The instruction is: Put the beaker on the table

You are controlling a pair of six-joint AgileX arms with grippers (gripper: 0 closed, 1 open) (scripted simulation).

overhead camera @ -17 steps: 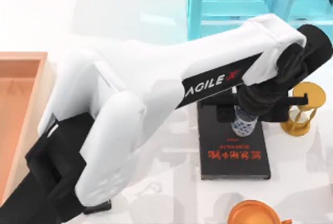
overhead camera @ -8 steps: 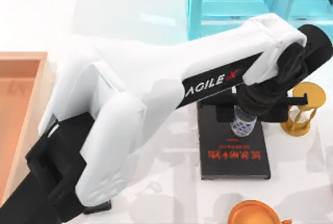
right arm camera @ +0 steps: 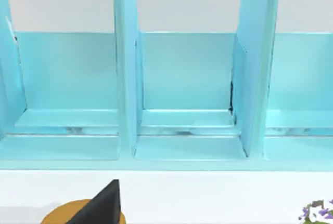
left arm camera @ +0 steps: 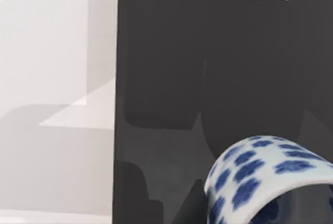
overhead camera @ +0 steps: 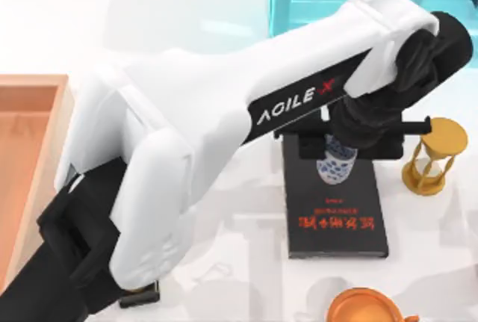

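Your left gripper [overhead camera: 337, 159] is closed around the beaker [overhead camera: 334, 169], holding it up over the black book [overhead camera: 336, 214]. That book lies on the table [overhead camera: 246, 255].

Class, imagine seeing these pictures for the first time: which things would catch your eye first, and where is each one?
The big white left arm sweeps across the top view, its left gripper at the blue-patterned beaker over the black book. A gold hourglass stands to the book's right, and a turquoise rack runs along the table's far edge.
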